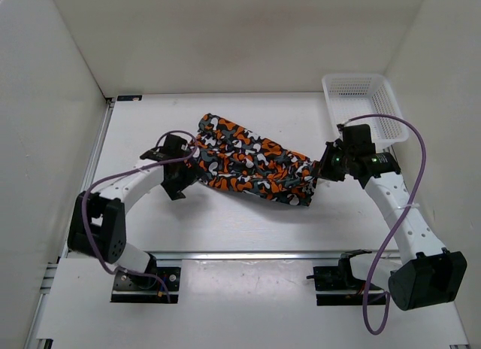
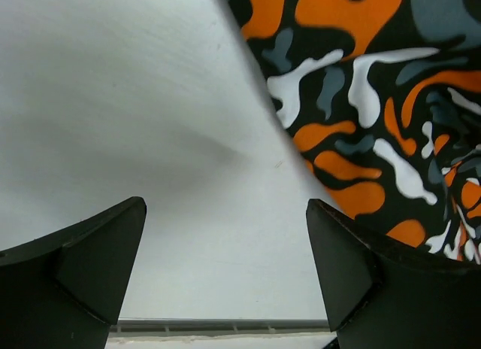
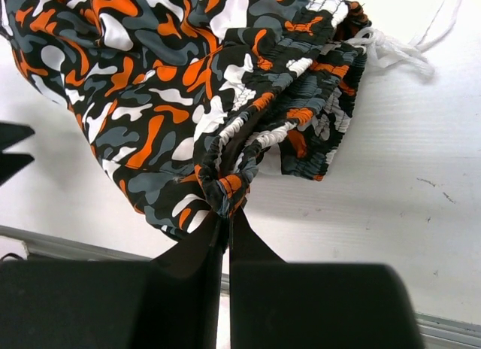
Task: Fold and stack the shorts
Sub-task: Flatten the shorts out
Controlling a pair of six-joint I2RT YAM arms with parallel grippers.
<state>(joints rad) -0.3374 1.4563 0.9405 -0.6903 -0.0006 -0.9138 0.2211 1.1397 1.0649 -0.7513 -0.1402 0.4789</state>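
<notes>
While right gripper (image 3: 225, 217) pinches the waistband (image 3: 252, 131) of the shorts (image 1: 252, 165) mid-table, left gripper (image 2: 225, 213) sits wide open beside their left edge. I'd grip that edge first, then fold evenly.

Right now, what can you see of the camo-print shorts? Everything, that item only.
The soft orange, black, grey and white camouflage-print fabric shorts lie on the white table as a long rumpled band, slanting from far left to near right. Their gathered elastic waistband and white drawstring sit at the right end, where the right gripper is shut on a pinch of fabric. The left gripper is open beside the other end, holding nothing.
</notes>
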